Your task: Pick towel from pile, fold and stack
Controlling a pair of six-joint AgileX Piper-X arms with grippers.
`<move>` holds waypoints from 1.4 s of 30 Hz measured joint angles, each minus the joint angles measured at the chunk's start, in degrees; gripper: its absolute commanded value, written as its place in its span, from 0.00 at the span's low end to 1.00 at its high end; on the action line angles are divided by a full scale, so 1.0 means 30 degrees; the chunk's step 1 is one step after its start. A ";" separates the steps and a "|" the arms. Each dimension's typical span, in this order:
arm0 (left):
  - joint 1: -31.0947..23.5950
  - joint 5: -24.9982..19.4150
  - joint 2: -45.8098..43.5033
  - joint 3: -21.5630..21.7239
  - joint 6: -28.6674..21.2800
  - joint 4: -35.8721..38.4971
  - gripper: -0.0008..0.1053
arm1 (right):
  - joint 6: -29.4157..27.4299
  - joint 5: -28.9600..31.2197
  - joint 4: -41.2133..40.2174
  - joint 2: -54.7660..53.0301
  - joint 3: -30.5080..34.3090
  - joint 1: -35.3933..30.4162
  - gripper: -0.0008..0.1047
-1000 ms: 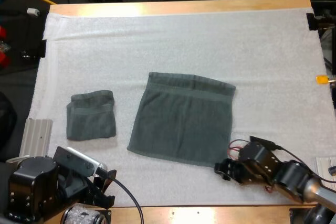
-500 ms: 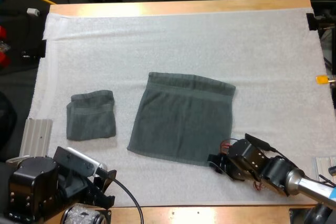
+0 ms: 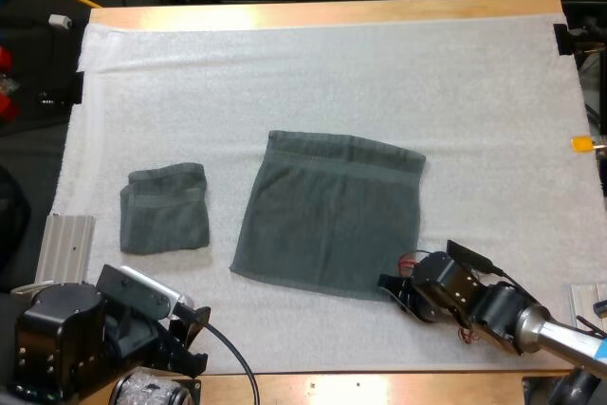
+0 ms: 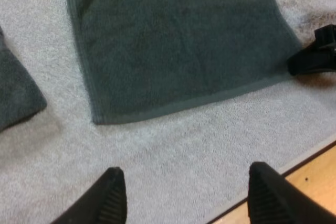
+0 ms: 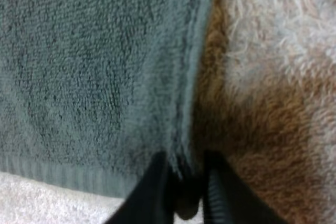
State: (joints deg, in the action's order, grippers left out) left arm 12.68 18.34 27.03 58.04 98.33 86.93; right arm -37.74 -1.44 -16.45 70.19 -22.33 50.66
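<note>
On white fuzzy mat [image 3: 332,73], flat at centre: square dark grey-green terry towel [image 3: 327,215]. Well left of it: smaller folded dark grey-green towel [image 3: 164,208]. Pinching flat towel's near right corner with right gripper [image 5: 184,171]; holding left gripper [image 4: 186,174] wide apart, empty, over bare mat.

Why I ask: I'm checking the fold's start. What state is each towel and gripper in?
Large towel: spread flat, unfolded.
Small towel: folded, lying apart from it.
Left gripper: open, above the mat.
Right gripper: shut on the large towel's near corner.
</note>
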 measured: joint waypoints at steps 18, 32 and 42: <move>0.0000 0.0000 0.0911 -0.6164 0.0078 -0.5772 0.48 | 0.0147 0.1428 -0.1426 0.0000 0.0000 0.2734 0.01; 0.0000 0.0000 0.9064 -0.6669 0.0078 -0.8996 0.48 | 0.0600 0.1696 -0.1426 0.0000 0.0000 0.2734 0.01; 0.0000 0.0000 1.4185 -0.6669 -0.0083 -1.1336 0.48 | 0.1015 0.1825 -0.1426 0.0000 0.0000 0.2734 0.01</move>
State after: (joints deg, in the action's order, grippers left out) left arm 12.68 18.34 69.58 38.03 98.08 52.92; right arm -34.69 4.04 -20.73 70.19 -22.33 58.86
